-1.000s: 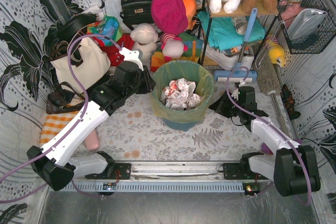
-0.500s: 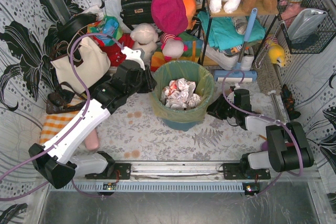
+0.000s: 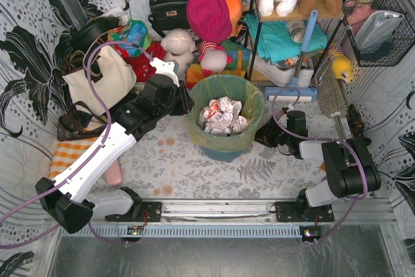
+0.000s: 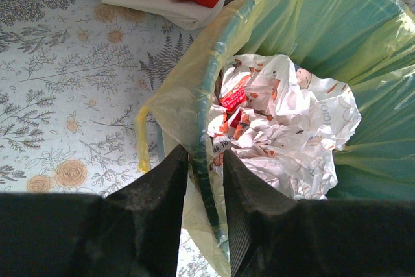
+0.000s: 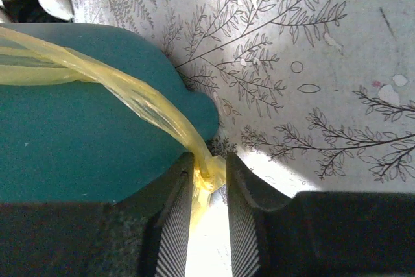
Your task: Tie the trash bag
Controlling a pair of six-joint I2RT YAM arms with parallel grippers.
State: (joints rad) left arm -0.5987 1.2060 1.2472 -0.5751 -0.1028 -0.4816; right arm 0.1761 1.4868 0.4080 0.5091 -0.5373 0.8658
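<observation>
The trash bag (image 3: 253, 111) lines the teal bin (image 3: 224, 154) in the middle of the table (image 3: 194, 167), its mouth open over crumpled paper (image 3: 222, 116); we judge nothing is tied yet. Our right claw (image 5: 209, 160) pinches a taut yellow strand of it. Our left claw (image 4: 205, 157), narrow, straddles the bag-draped rim, and we cannot tell whether it grips. The rim pins the film, and a tote bag (image 3: 104, 79) crowds nearby.
</observation>
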